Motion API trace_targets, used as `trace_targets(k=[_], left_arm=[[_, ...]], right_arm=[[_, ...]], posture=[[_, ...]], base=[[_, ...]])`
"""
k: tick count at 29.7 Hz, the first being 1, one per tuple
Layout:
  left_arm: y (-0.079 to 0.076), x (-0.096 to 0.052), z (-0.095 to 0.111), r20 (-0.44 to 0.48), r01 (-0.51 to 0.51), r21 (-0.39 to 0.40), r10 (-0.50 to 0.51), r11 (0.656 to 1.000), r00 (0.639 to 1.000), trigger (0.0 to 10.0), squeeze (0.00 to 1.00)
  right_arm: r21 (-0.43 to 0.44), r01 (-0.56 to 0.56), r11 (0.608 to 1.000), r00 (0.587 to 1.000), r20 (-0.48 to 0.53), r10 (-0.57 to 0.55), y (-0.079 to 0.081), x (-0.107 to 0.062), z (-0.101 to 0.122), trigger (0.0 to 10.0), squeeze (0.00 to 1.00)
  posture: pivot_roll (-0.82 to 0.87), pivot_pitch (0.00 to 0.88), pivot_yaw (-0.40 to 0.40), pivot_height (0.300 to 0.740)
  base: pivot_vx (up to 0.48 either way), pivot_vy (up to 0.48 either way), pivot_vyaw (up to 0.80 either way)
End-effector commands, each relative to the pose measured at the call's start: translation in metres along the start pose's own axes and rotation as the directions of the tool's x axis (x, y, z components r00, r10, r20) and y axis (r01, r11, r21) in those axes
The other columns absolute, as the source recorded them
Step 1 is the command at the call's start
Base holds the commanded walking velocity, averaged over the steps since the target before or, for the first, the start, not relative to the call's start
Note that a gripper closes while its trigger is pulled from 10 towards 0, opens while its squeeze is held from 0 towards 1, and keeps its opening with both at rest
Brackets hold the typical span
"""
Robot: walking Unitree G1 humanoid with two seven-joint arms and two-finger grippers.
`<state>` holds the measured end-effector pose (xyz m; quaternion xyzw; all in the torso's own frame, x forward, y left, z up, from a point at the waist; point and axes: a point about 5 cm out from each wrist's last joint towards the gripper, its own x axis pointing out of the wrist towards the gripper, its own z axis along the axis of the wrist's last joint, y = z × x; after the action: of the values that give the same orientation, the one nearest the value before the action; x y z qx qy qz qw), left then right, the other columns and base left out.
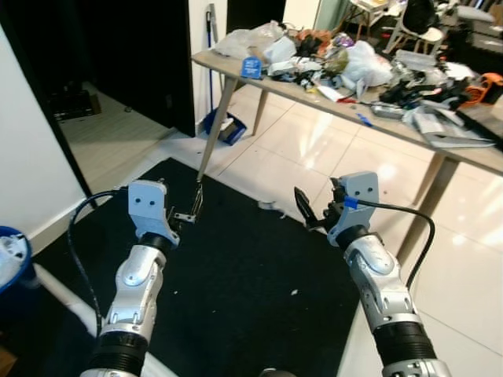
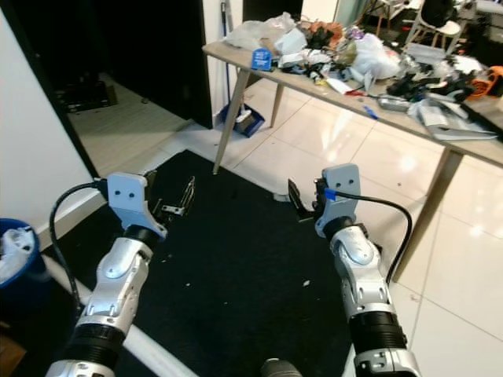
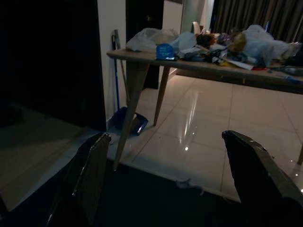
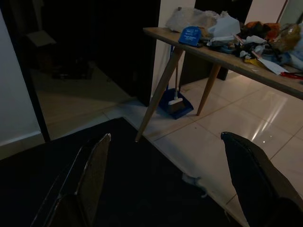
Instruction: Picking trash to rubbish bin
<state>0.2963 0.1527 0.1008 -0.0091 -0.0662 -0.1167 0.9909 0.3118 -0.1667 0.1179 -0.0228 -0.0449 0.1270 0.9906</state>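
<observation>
A small white scrap of trash lies on the tiles at the far edge of the black mat; it shows too as the scrap in the right wrist view. The blue rubbish bin, with white waste inside, stands at the far left beside the wall. My left gripper is raised over the mat, open and empty. My right gripper hovers level with it, open and empty, just right of the scrap. In both wrist views the fingers stand wide apart.
A long wooden table heaped with bags and clutter runs across the back; its slanted leg meets the mat's far corner. A blue dustpan sits under the table. A dark doorway lies at the left. Tiny white specks dot the mat.
</observation>
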Motion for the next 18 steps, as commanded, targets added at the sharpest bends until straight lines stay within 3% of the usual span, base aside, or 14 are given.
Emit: trace_targets(k=[1, 18], left_arm=[[-0.0001, 0.0, 0.0003, 0.003, 0.011, 0.006, -0.011, 1.0, 1.0, 10.0, 0.0], [-0.0003, 0.0, 0.0, 0.001, 0.016, 0.006, -0.016, 1.0, 1.0, 10.0, 0.0]], right_arm=[[0.005, 0.005, 1.0, 1.0, -0.003, -0.005, -0.0017, 0.0003, 0.0011, 10.0, 0.0], [0.005, 0.004, 1.0, 1.0, -0.009, -0.004, -0.0019, 0.001, 0.0006, 10.0, 0.0]], posture=[[0.01, 0.0, -0.023, 0.74], [0.0, 0.0, -0.022, 0.74]], base=[[0.364, 0.0, 0.0], [0.377, 0.0, 0.0]])
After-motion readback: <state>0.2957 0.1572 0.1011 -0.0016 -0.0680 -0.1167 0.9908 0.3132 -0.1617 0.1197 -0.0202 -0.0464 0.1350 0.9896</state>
